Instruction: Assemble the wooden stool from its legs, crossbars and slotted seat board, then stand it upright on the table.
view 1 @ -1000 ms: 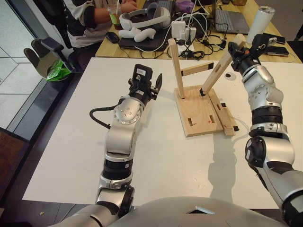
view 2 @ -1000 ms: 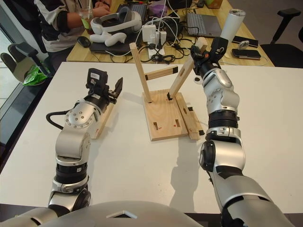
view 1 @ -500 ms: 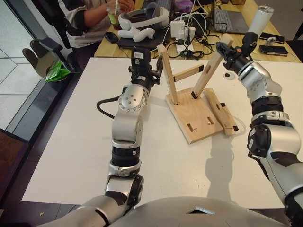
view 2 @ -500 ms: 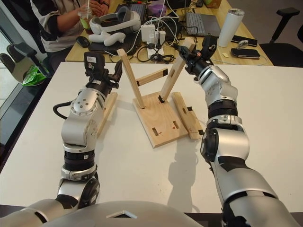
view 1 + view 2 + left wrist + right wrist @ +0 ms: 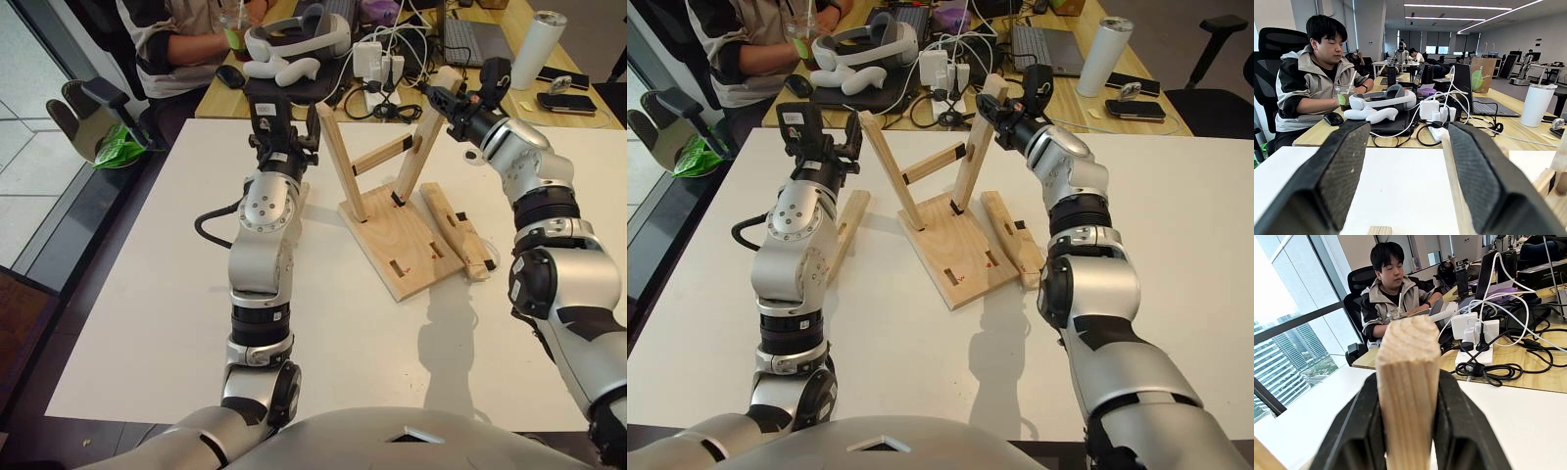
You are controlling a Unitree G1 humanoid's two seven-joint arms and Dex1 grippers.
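Observation:
The slotted seat board (image 5: 416, 253) lies flat on the white table (image 5: 147, 294). Two legs stand in it, a crossbar (image 5: 384, 154) fixed to the left one only. My right gripper (image 5: 448, 98) is shut on the top of the right-hand leg (image 5: 419, 147), whose end grain (image 5: 1408, 396) is clamped between black fingers. The left leg (image 5: 343, 162) leans beside my open left gripper (image 5: 284, 125); its pads (image 5: 1347, 171) hold nothing. Another leg lies along the board's right edge. A loose leg (image 5: 847, 225) lies on the table under my left arm.
Behind the table's far edge stands a wooden desk with a headset (image 5: 294, 39), a power strip and cables (image 5: 382, 64), a laptop (image 5: 475, 39) and a white tumbler (image 5: 541, 44). A chair (image 5: 93, 122) stands at the far left. White tabletop stretches in front of the board.
My left arm has swung up toward the far edge, beside the left leg. The right gripper has carried its leg leftward, and the board with both legs has turned and slid left.

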